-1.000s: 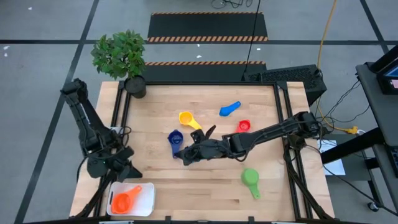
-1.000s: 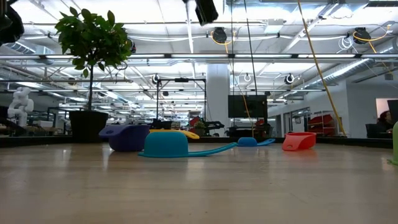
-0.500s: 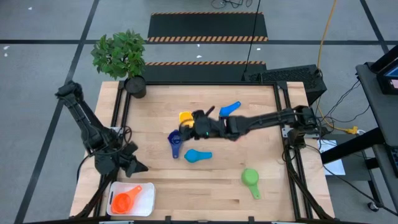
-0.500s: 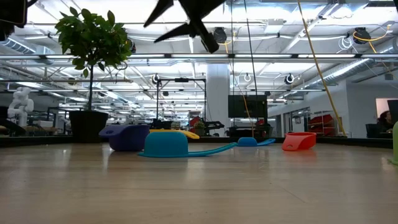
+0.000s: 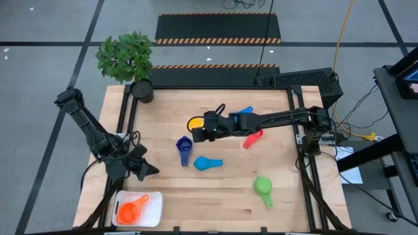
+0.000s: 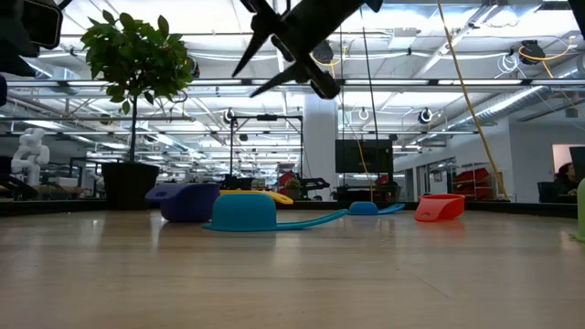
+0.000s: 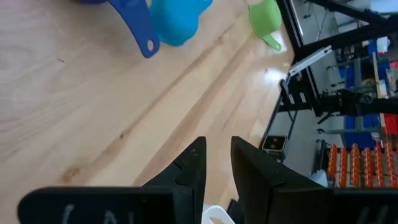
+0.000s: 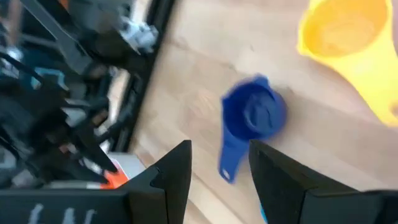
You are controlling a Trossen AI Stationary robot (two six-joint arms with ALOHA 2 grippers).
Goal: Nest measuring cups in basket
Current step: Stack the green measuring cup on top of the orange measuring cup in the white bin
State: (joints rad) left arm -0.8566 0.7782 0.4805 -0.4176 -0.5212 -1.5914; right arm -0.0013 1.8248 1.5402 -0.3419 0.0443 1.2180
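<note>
Wooden table, right hand above yellow cup, empty

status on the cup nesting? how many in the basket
Done: only the orange cup sits in the basket. In hand: nothing; the right claw hangs open above the yellow cup, the left claw waits by the basket. Left: yellow, dark blue, two light blue, red, green.

yellow cup partly under right gripper
</note>
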